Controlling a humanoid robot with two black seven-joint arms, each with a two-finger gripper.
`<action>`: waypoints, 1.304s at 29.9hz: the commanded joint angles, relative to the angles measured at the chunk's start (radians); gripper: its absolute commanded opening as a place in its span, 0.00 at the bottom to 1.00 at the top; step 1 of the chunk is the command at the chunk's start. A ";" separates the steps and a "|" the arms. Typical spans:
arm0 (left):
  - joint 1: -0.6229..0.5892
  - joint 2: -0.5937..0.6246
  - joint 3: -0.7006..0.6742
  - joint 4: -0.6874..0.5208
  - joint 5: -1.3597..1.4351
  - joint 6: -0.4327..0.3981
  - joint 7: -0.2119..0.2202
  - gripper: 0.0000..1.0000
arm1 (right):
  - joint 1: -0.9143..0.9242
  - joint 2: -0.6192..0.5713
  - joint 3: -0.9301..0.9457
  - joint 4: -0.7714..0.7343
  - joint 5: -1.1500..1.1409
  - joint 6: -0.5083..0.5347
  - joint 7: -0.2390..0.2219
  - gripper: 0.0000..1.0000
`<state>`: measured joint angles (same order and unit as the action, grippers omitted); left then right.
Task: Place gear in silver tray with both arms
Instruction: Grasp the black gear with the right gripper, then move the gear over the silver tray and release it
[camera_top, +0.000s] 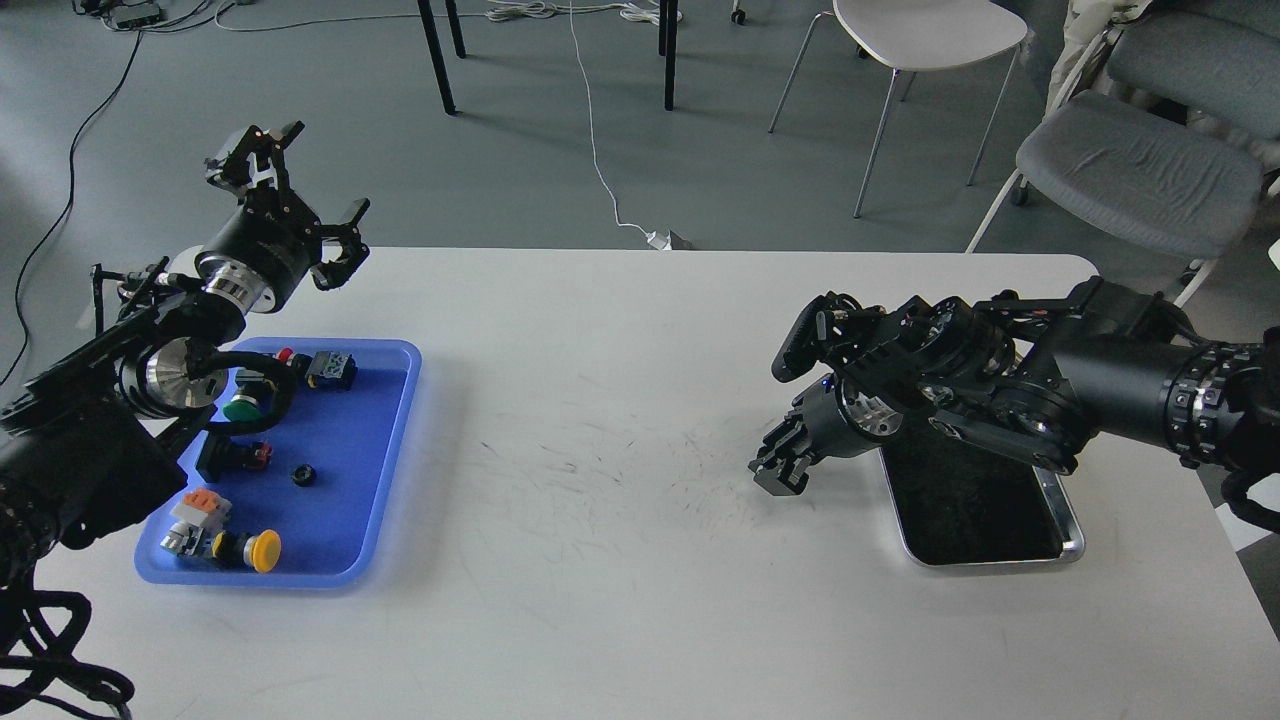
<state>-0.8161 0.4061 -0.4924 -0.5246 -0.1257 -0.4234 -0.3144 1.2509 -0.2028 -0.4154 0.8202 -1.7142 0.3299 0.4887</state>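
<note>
Meanwhile, the left claw (300, 185) gapes wide above the blue tray (390, 480), while the right claw (780, 465), its grip unreadable, hangs just left of the silver tray (1070, 545).

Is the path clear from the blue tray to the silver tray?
Not quite: the right arm hangs over the silver tray, its pincer off the tray's left edge. Bare table lies between the trays.
</note>
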 joint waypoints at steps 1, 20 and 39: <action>0.000 -0.001 0.000 0.000 0.000 0.000 0.000 0.99 | 0.009 0.000 0.001 0.008 0.001 0.000 0.000 0.40; 0.000 -0.004 0.000 0.000 0.001 0.000 0.000 0.99 | 0.010 0.000 -0.034 0.001 -0.001 0.005 0.000 0.12; 0.000 -0.007 0.014 0.000 0.005 0.006 0.001 0.99 | 0.090 -0.130 -0.037 0.023 0.005 0.006 0.000 0.01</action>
<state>-0.8160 0.4001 -0.4806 -0.5248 -0.1215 -0.4196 -0.3141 1.3326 -0.2853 -0.4525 0.8299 -1.7107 0.3359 0.4884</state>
